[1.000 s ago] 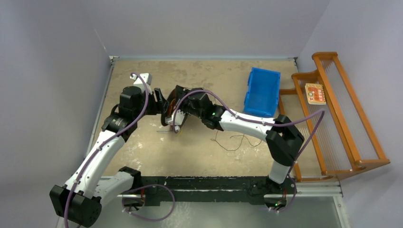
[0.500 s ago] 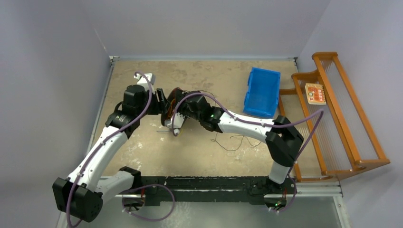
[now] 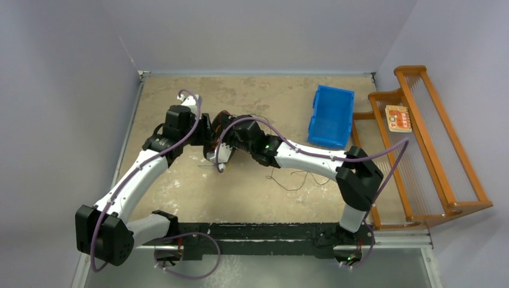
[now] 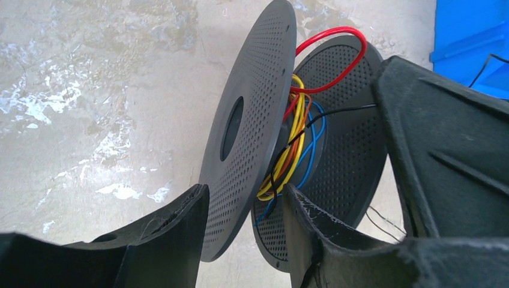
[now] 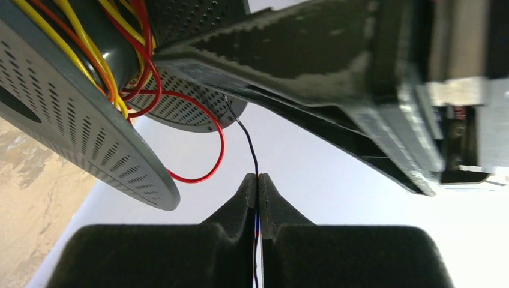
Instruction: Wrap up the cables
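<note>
Left hand [image 4: 245,192] stands with jaws apart — right hand [image 5: 258,180] is clamped fully closed.

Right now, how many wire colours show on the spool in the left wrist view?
5: red wire looping at the top; yellow wire and orange wire down the middle; blue wire beside them; black wire crossing rightward. More may hide behind the near flange.

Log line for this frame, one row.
phase: wrapping | left fingers: open, straddling spool flange | right fingers: shut on black strand leading to spool | colored cables: on hub
</note>
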`<state>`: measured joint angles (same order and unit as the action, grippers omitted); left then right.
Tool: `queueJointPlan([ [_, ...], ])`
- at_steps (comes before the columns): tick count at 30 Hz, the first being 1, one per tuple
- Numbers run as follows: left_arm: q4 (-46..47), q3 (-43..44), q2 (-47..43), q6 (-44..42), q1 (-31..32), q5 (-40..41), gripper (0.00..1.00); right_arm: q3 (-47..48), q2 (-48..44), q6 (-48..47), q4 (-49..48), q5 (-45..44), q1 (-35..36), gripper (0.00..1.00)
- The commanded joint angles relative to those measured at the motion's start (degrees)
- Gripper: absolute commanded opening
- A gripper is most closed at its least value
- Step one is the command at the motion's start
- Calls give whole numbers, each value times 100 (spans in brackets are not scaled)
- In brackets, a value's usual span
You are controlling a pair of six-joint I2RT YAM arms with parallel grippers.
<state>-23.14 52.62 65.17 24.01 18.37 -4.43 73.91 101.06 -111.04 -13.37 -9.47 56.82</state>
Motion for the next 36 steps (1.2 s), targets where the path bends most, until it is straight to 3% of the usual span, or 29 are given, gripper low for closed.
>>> queueJointPlan([
  [1,314,231,93,6,-62,24,46,260,-62,-124,138,33,65,0],
  [7,266,312,193,-37,-63,39,39,247,31,-107,122,27,145,0],
  [19,246,291,75,-61,-64,89,37,280,166,-129,283,-141,155,0],
  [28,221,294,145,-72,-63,126,26,292,209,-92,287,-127,180,0],
  [36,230,302,187,-72,-67,126,27,404,248,17,324,-59,265,0],
])
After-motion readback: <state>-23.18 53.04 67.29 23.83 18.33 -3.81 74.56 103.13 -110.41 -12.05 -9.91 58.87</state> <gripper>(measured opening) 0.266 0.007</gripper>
